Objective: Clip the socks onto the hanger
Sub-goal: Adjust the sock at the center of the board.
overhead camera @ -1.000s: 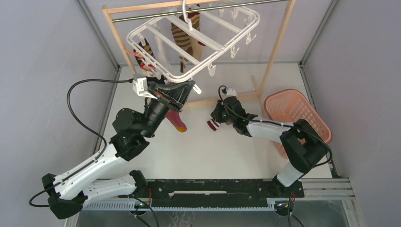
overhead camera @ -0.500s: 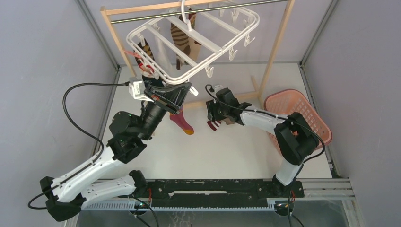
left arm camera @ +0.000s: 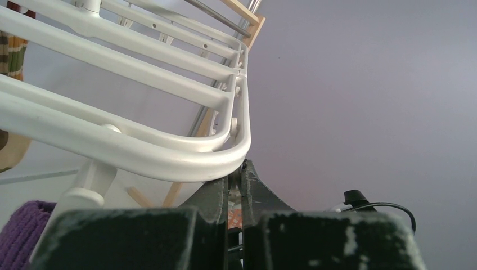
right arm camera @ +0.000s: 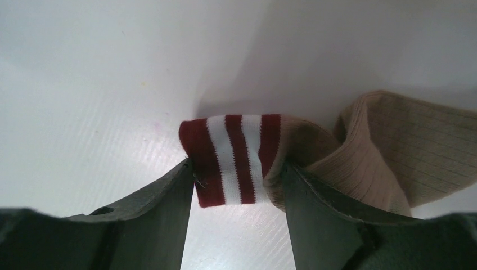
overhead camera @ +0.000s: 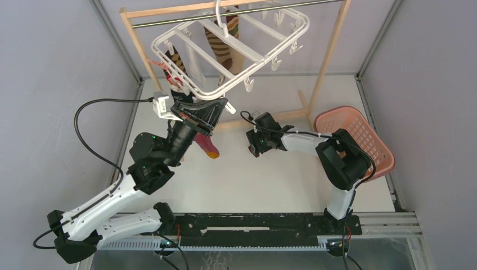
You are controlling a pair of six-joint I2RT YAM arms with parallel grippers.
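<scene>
The white hanger (overhead camera: 256, 55) hangs tilted from the rod. A striped sock (overhead camera: 222, 48) and a brown argyle sock (overhead camera: 175, 59) hang from it. My left gripper (overhead camera: 218, 107) is at the frame's near corner (left arm camera: 225, 157), with its jaws almost shut on a small white clip. A pinkish red sock (overhead camera: 207, 147) dangles below it, and a purple sock (left arm camera: 22, 225) shows at the lower left of the left wrist view. My right gripper (overhead camera: 254, 143) is low over the table, open. Its jaws straddle the red-white cuff (right arm camera: 233, 160) of a sock with a tan ribbed part (right arm camera: 394, 146).
The wooden rack (overhead camera: 332, 50) with its metal rod (overhead camera: 169, 21) stands at the back of the table. A pink slotted basket (overhead camera: 351, 135) sits at the right. Grey walls close in both sides.
My right gripper has moved down onto the cuffed sock, which it now covers in the top view. The left arm shifted slightly left; the pinkish red sock swung.
</scene>
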